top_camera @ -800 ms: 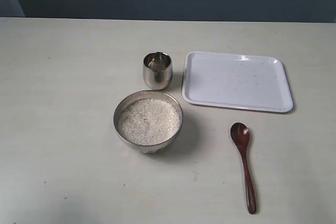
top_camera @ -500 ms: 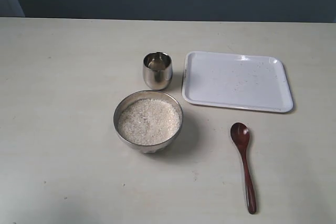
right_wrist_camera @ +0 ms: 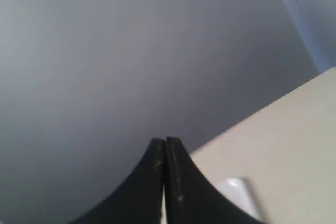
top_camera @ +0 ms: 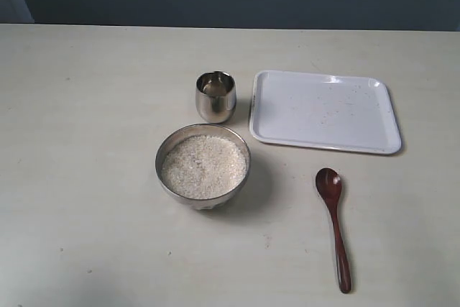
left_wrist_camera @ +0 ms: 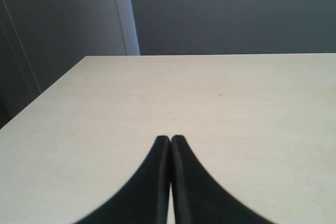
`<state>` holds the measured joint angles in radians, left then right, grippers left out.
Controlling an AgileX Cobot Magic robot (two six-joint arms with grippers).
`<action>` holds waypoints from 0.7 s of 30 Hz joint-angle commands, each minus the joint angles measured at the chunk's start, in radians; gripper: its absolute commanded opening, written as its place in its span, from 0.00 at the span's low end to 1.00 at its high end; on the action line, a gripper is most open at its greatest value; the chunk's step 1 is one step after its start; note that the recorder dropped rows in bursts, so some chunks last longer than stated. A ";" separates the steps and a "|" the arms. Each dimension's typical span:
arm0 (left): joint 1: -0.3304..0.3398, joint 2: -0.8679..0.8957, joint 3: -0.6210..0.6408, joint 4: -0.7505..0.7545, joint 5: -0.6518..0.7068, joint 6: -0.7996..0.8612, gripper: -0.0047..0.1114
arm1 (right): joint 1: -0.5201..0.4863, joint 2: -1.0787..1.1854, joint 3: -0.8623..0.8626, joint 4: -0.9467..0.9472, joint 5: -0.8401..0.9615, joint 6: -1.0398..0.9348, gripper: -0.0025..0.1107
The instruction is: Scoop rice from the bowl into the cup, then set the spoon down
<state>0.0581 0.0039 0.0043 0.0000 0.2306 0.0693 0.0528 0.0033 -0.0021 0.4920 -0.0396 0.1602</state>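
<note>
White rice (top_camera: 205, 165) fills the wide steel bowl (top_camera: 164, 150) near the table's middle. Just behind it stands the small steel cup (top_camera: 215, 96), upright. The dark wooden spoon (top_camera: 335, 224) lies flat on the table to the right of the bowl, scoop pointing away, handle toward the front edge. Neither arm shows in the exterior view. My left gripper (left_wrist_camera: 170, 139) is shut and empty over bare tabletop. My right gripper (right_wrist_camera: 165, 141) is shut and empty too, aimed past the table's edge at the grey wall.
A white rectangular tray (top_camera: 323, 111) lies at the back right, with nothing on it; one corner of the tray (right_wrist_camera: 237, 192) shows in the right wrist view. A dark wall runs behind the table (top_camera: 86, 106).
</note>
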 commanded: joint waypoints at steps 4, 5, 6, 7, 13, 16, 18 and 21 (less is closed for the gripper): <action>0.002 -0.004 -0.004 0.000 -0.013 -0.003 0.04 | -0.004 -0.003 0.002 0.303 -0.342 0.103 0.02; 0.002 -0.004 -0.004 0.000 -0.013 -0.003 0.04 | -0.004 -0.003 0.002 0.305 -0.337 0.107 0.02; 0.002 -0.004 -0.004 0.000 -0.013 -0.003 0.04 | -0.004 -0.003 0.002 0.307 -0.328 0.134 0.02; 0.002 -0.004 -0.004 0.000 -0.013 -0.003 0.04 | -0.004 -0.003 0.002 0.307 -0.321 0.157 0.02; 0.002 -0.004 -0.004 0.000 -0.013 -0.003 0.04 | -0.004 -0.003 0.002 0.373 -0.484 0.246 0.02; 0.002 -0.004 -0.004 0.000 -0.013 -0.003 0.04 | -0.004 -0.003 0.002 0.318 -0.369 0.321 0.02; 0.002 -0.004 -0.004 0.000 -0.013 -0.003 0.04 | -0.001 -0.003 0.001 0.148 -0.201 0.375 0.02; 0.002 -0.004 -0.004 0.000 -0.013 -0.003 0.04 | 0.023 -0.003 -0.100 -0.226 0.126 0.395 0.02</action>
<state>0.0581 0.0039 0.0043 0.0000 0.2306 0.0693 0.0571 0.0033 -0.0285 0.5728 -0.1792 0.5308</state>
